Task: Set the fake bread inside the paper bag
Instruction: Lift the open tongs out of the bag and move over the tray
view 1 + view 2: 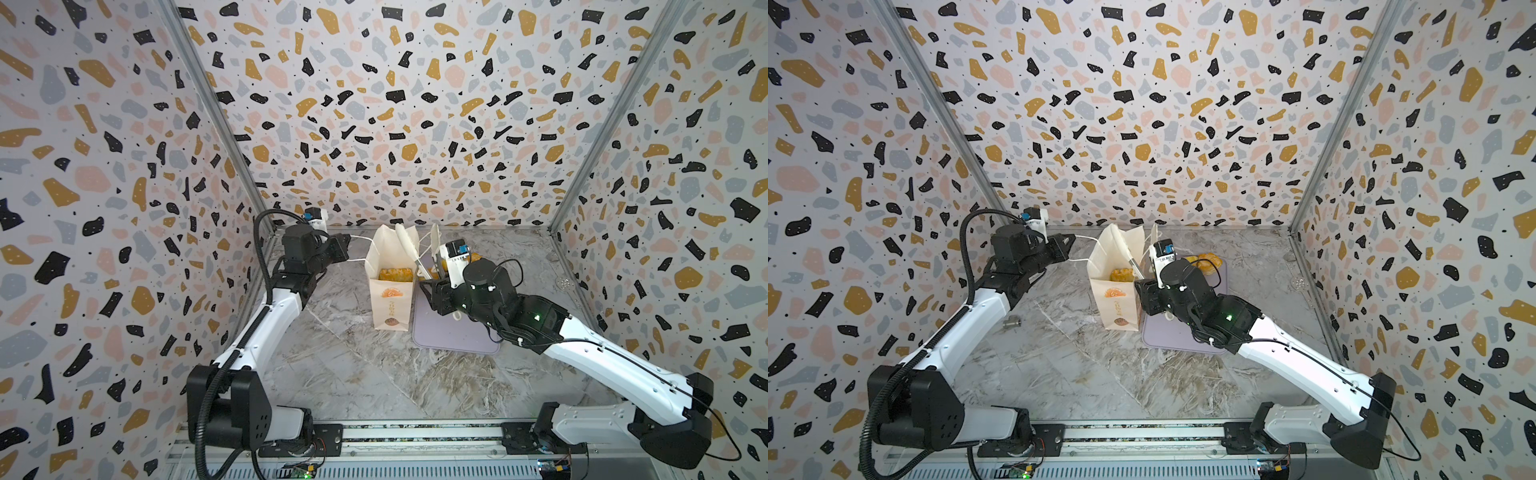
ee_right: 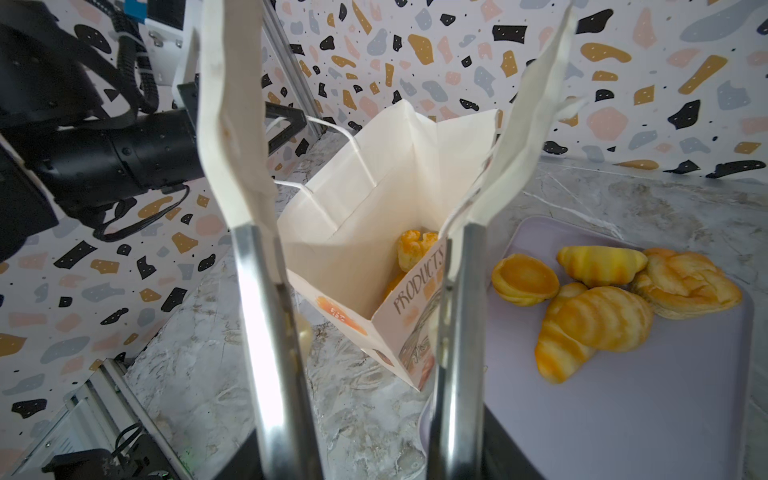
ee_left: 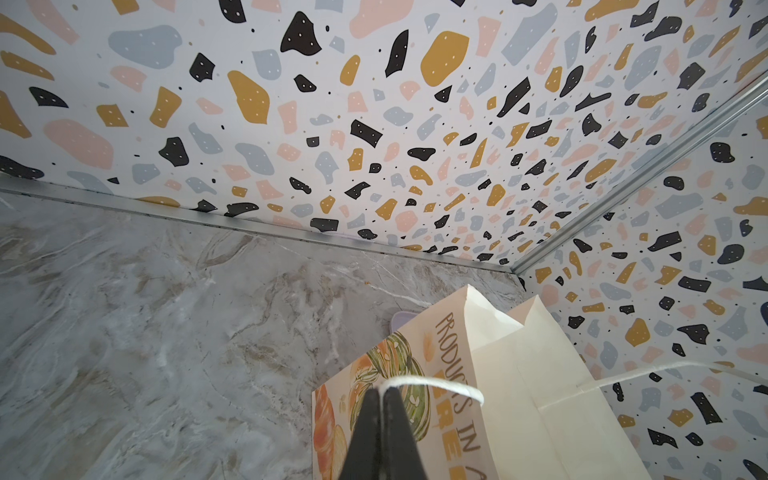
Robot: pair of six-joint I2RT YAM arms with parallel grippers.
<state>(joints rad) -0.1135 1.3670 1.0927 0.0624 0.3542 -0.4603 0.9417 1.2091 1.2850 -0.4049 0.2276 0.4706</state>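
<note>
I read the left tool [image 3: 380,401] clamped on the bag [image 3: 519,395] handle [image 3: 436,383]; the right tool [image 1: 432,289] grips tongs [image 2: 266,311], arms apart, by the bag's mouth.

Bright, even light, perhaps from overhead, soft shadows, bowed edges; the near tongs [image 2: 266,332] glare and blur.
</note>
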